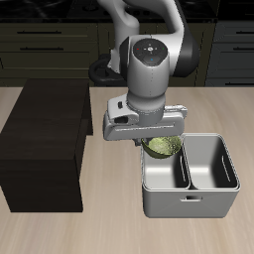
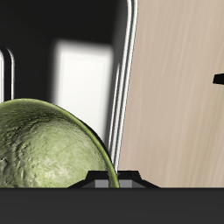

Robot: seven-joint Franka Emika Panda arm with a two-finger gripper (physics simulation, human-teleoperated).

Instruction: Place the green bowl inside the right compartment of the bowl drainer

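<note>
The green bowl (image 1: pixel 162 148), olive with a speckled lighter inside, hangs tilted just above the back rim of the bowl drainer (image 1: pixel 189 201). It is over the well nearer the dark-brown box. My gripper (image 1: pixel 159 141) is shut on the bowl's rim. The drainer is a grey metal tub with a central dividing wall (image 1: pixel 185 165), and both wells look empty. In the wrist view the green bowl (image 2: pixel 52 149) fills much of the frame, with the drainer's rim (image 2: pixel 128 70) and a bright well floor beyond it.
A big dark-brown box (image 1: pixel 45 139) stands on the table close beside the drainer. A dark round object (image 1: pixel 102 71) sits farther back, partly hidden by the arm. Bare wooden table (image 2: pixel 175 87) runs alongside the drainer.
</note>
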